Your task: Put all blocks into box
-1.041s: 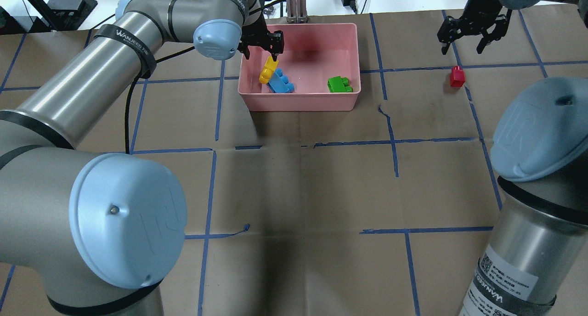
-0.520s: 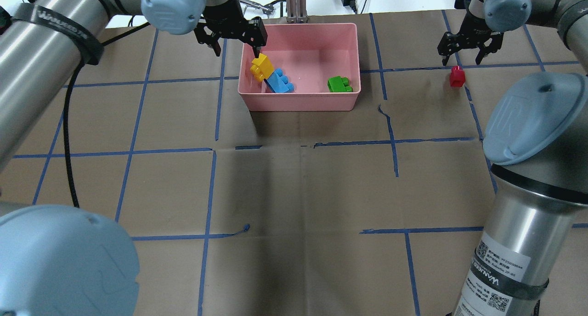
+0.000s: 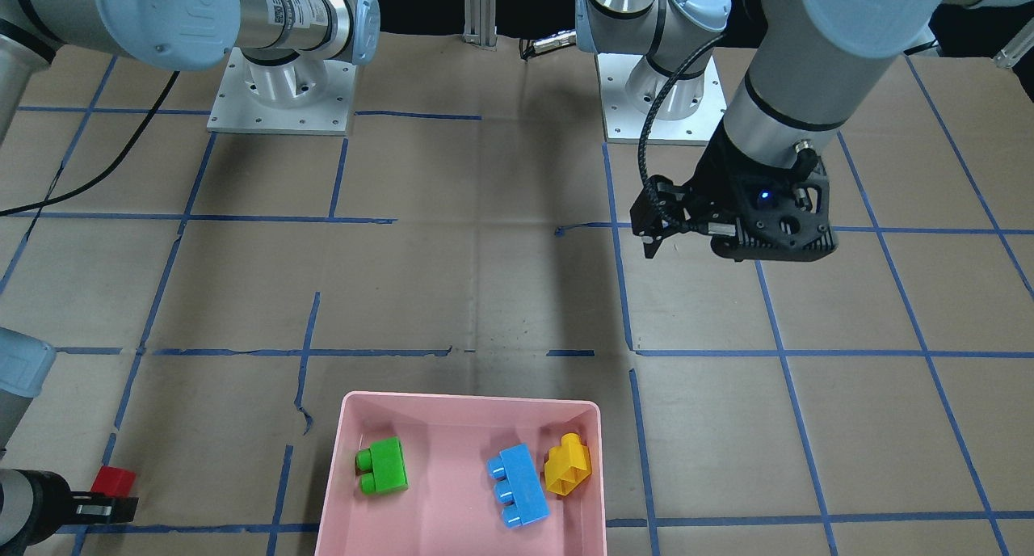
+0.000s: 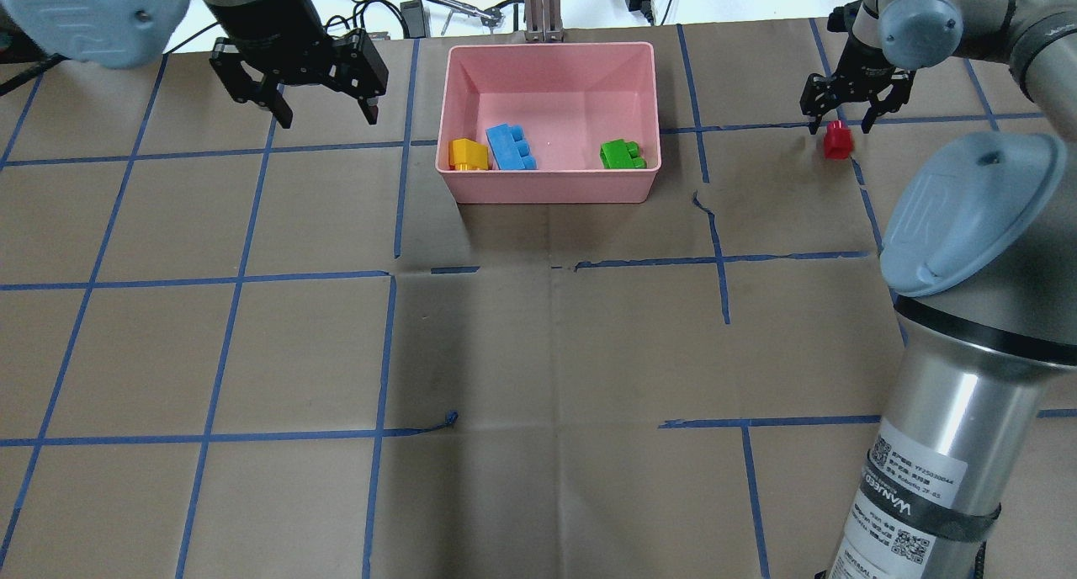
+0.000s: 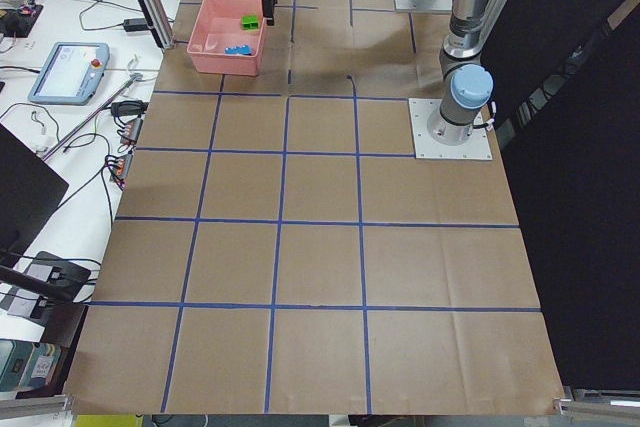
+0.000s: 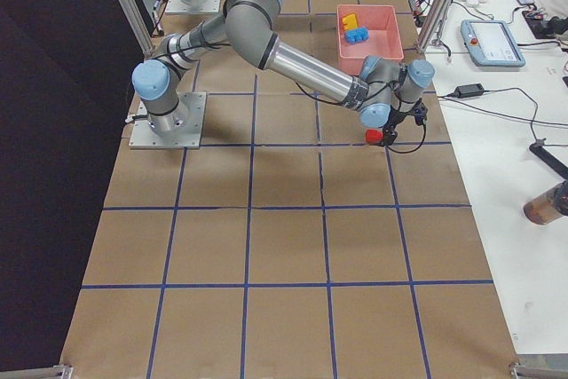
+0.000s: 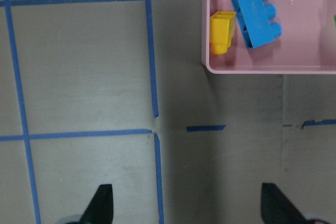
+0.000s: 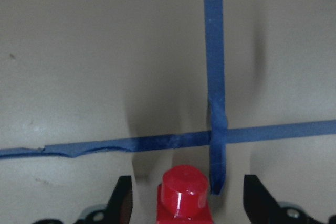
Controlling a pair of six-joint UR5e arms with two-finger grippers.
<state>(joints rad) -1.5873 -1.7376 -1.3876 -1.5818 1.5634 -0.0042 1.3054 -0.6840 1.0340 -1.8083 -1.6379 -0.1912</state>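
Note:
The pink box (image 4: 547, 50) stands at the far middle of the table. In it lie the yellow brick (image 4: 469, 154), the light blue brick (image 4: 511, 147) and the green brick (image 4: 621, 154). The red brick (image 4: 838, 141) stands on the table to the right of the box. My right gripper (image 4: 840, 123) is open, low over the red brick, with a finger on each side of it; the right wrist view shows the brick (image 8: 184, 193) between the spread fingers. My left gripper (image 4: 326, 114) is open and empty, left of the box.
Brown paper with blue tape lines (image 4: 395, 183) covers the table. A metal post (image 4: 543, 7) and cables lie behind the box. My right arm's big elbow (image 4: 976, 217) stands at the near right.
My left gripper let go of the yellow brick, which now lies in the box, and moved left out of the box. My right gripper came down around the red brick.

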